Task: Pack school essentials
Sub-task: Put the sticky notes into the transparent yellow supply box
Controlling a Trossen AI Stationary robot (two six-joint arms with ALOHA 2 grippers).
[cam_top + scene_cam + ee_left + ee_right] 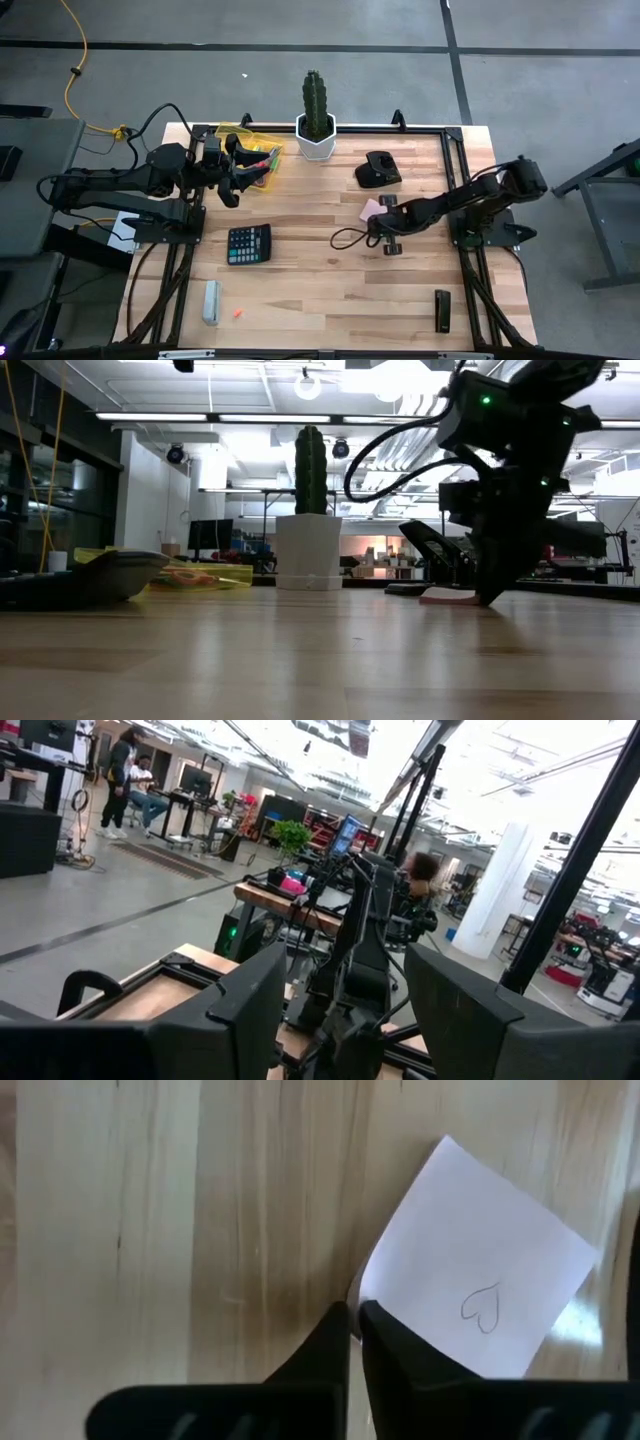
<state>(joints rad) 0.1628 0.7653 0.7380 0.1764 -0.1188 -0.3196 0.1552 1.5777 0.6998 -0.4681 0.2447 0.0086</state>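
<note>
Pale wooden tabletop (pixel 320 270) carries a pink note pad (pixel 371 209) mid-right. Right hand (pixel 354 1318) is clenched on its edge; lifting it to the left hand seems next. Left hand (pixel 232 178) hovers released beside the yellow case.

Grey concrete floor (pixel 250 25) with dark seams; bright ceiling strip lights (pixel 200 417); workbenches (pixel 285 900), people beyond.

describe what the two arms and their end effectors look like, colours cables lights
Both arms are dark, jointed segments on black bases. The left end effector has broad, flat black fingers. The right end effector has black, wedge-shaped fingers; a black cable loops beside it, and a small green light glows on its wrist.
</note>
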